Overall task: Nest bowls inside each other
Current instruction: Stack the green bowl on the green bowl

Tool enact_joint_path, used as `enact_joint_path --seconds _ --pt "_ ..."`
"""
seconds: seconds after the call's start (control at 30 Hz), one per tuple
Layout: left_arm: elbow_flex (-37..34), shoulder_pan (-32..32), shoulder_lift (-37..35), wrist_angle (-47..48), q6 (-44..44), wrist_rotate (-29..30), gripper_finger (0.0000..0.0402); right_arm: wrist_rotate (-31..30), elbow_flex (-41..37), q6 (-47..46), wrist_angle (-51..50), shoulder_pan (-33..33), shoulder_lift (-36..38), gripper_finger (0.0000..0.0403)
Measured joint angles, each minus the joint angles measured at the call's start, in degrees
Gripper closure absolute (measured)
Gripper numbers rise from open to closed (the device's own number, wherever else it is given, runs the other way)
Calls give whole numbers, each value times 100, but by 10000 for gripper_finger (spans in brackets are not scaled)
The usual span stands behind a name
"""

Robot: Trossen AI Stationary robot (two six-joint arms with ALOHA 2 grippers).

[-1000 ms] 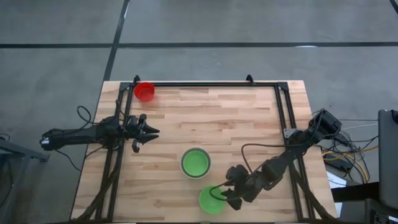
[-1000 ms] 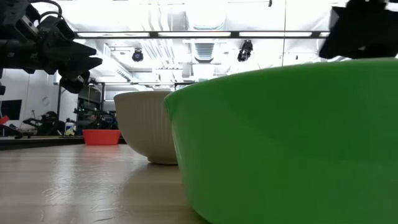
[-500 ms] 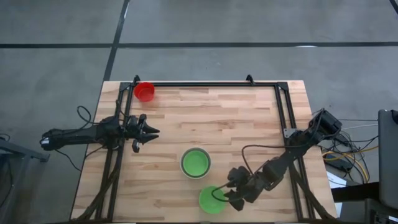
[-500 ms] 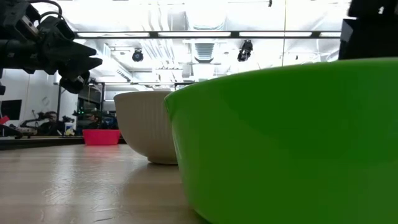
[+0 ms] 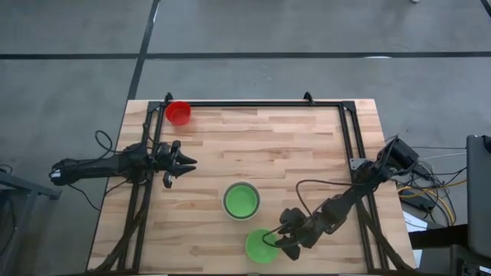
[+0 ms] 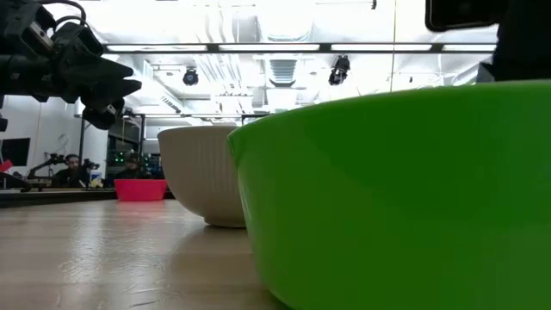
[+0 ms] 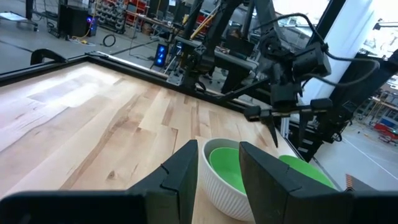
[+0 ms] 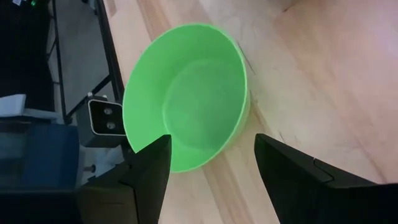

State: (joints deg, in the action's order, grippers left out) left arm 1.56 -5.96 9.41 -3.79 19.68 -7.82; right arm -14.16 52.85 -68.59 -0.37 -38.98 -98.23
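A single green bowl (image 5: 259, 246) sits on its base near the table's front edge and fills the low view (image 6: 396, 198). My right gripper (image 5: 275, 240) hangs open just above that bowl's right rim (image 8: 239, 93), slanting down. One finger is over the rim and the other is over bare wood. A whitish-grey bowl (image 5: 242, 201) with a green bowl (image 7: 225, 167) nested inside stands at the table's middle. A red bowl (image 5: 178, 113) stands at the far left corner. My left gripper (image 5: 186, 162) waits open and level at the table's left.
A black metal frame (image 5: 349, 130) runs along the table's left, far and right edges. The right arm's cable (image 5: 307, 188) loops over the wood. Bare tabletop lies between the red bowl and the whitish-grey bowl. People and shelving show in the room behind (image 6: 69, 164).
My right gripper has sunk toward the single green bowl near the front edge, still open and slanting down. The bowls and my left arm have kept still.
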Motion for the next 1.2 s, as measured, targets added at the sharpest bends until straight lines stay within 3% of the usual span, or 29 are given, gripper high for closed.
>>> enact_joint_path --seconds 0.27,1.2 --pt "0 0 0 20 0 -4 280 288 25 -32 702 28 -479 177" --pt "0 0 0 20 0 -4 280 397 29 329 400 63 -596 182"
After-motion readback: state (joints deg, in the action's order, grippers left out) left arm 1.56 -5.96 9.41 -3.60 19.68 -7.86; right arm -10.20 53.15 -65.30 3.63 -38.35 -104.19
